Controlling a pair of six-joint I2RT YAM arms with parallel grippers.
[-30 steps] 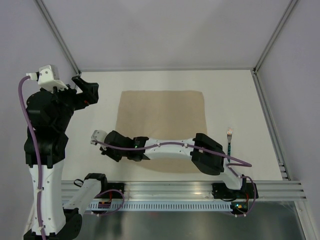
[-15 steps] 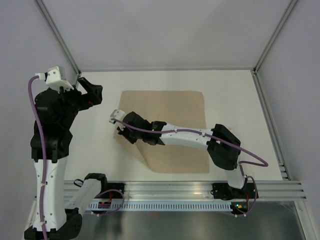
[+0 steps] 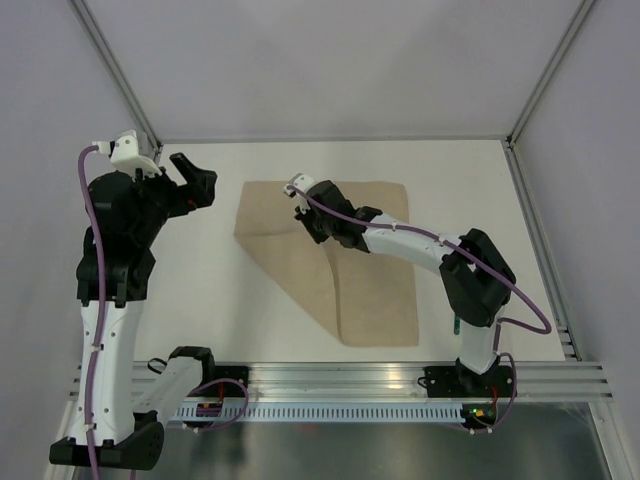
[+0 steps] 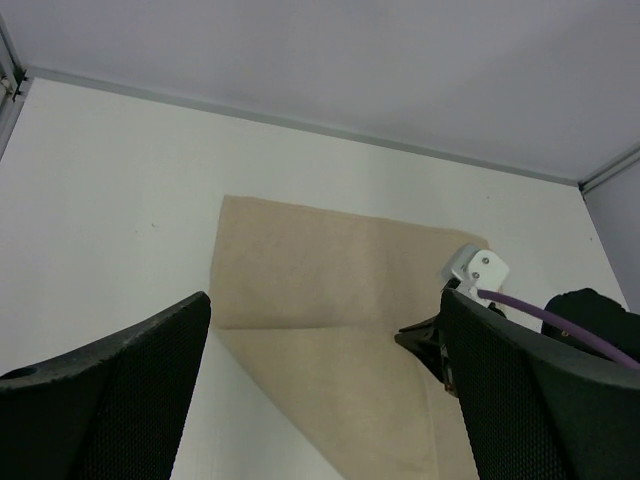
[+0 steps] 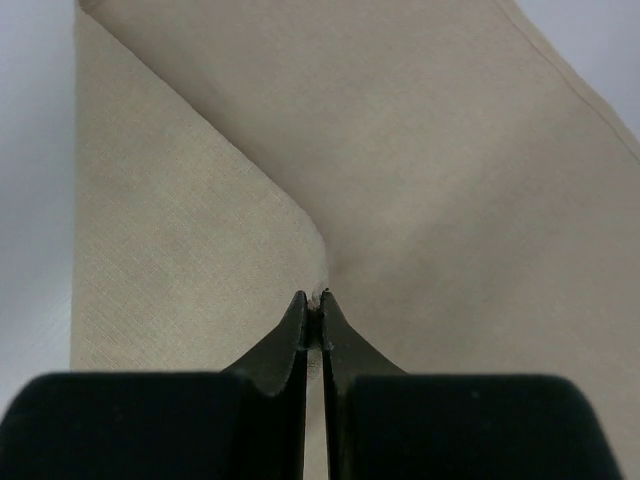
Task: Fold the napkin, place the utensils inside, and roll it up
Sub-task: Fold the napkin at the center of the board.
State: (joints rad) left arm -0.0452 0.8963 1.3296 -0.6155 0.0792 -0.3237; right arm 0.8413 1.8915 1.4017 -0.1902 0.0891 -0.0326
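Mid-fold: the right gripper (image 5: 312, 300) pinches a corner of the napkin (image 3: 375, 290) near twelve o'clock; next, it should lay the corner flat and release; the left gripper (image 3: 195, 178) gapes empty.

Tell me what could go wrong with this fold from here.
The right gripper pinches only a sliver of the napkin at its tips, so the corner could slip out mid-fold. The left gripper hangs open off the cloth, so nothing pins it; the whole napkin may drag and the crease land crooked.
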